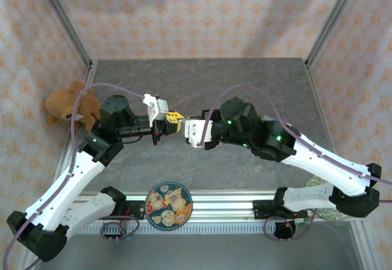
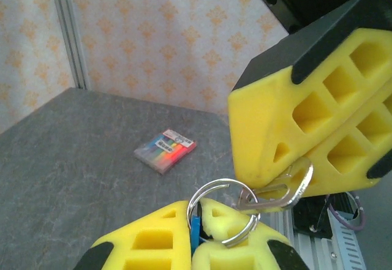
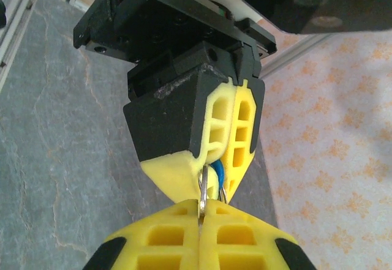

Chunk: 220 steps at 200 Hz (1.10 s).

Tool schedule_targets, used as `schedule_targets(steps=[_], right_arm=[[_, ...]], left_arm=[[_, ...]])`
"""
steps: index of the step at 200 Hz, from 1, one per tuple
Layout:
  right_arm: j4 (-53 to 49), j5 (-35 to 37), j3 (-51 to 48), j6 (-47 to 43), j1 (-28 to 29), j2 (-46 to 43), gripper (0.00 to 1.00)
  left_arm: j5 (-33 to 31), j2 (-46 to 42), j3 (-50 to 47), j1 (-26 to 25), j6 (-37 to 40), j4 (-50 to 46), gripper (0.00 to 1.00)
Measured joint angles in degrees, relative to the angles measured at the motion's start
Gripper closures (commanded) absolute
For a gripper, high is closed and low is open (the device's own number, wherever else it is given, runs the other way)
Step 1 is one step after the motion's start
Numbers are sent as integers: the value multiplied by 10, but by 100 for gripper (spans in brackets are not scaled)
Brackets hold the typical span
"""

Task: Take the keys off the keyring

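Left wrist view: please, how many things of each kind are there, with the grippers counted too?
grippers: 2, the left gripper and the right gripper
key: 1
keyring: 1
multicoloured pack: 1
total: 5

Right pincer [image 3: 200, 216]: at the lower edge of the view, yellow fingers pressed together. The key [image 3: 201, 190] is clamped edge-on in the seam between them and projects upward as a thin metal strip.

Left pincer [image 3: 222, 179]: directly above, tips pointing down, fingers closed on the keyring [image 3: 218, 173]. The blue tag shows between the tips, and the thin ring hangs just beside the key.

The tips of the two pincers nearly touch. The grey veined counter [image 3: 61, 160] lies behind, at left.
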Motion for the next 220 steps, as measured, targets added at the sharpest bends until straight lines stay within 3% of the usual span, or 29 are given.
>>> schedule_targets(steps=[132,220], right_arm=[[-40,16,55,-32,5,79,100],[36,16,30,17,4,100,100]], left_arm=[[-23,-2,0,21,0,-71,100],[-68,-16,-9,35,-3,-86,100]])
